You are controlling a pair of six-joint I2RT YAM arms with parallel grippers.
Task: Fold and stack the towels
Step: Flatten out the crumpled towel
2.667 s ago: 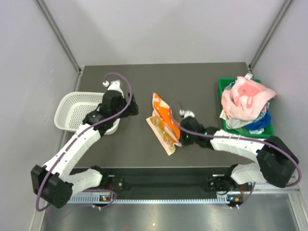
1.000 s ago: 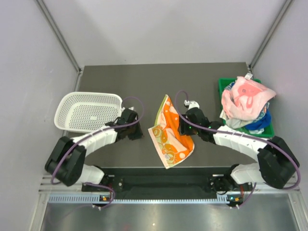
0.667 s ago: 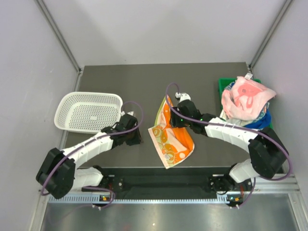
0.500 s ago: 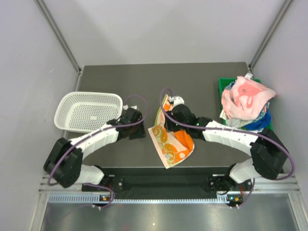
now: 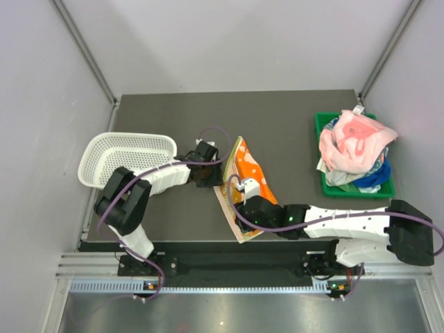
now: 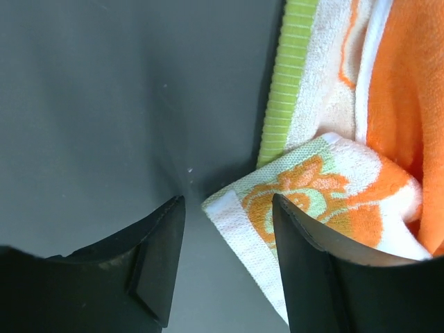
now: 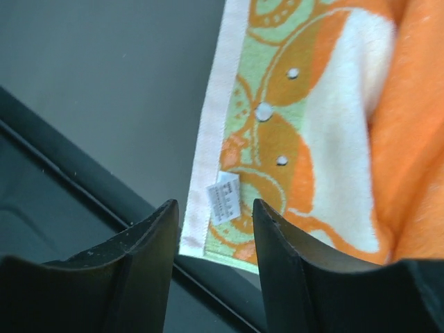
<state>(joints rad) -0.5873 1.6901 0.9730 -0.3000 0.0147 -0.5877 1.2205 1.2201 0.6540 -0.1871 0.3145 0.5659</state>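
- A dark grey table [image 5: 298,111] is carrying everything.
- A white mesh plastic basket [image 5: 114,156] is sitting at its left edge.
- A green plastic bin [image 5: 320,125] is standing at the far right, holding a heap of towels topped by a pink cloth with white motifs [image 5: 355,142].
- An orange towel with green-and-white circle patterns [image 5: 248,170] is lying loosely folded at the table's middle, reaching to the near edge.
- The right gripper [image 7: 213,205] is hovering over the towel's near corner by its small label, fingers apart, gripping nothing.
- The left gripper [image 6: 227,205] is pointing at the towel's left side, fingers apart, with a corner lying between them unclamped.
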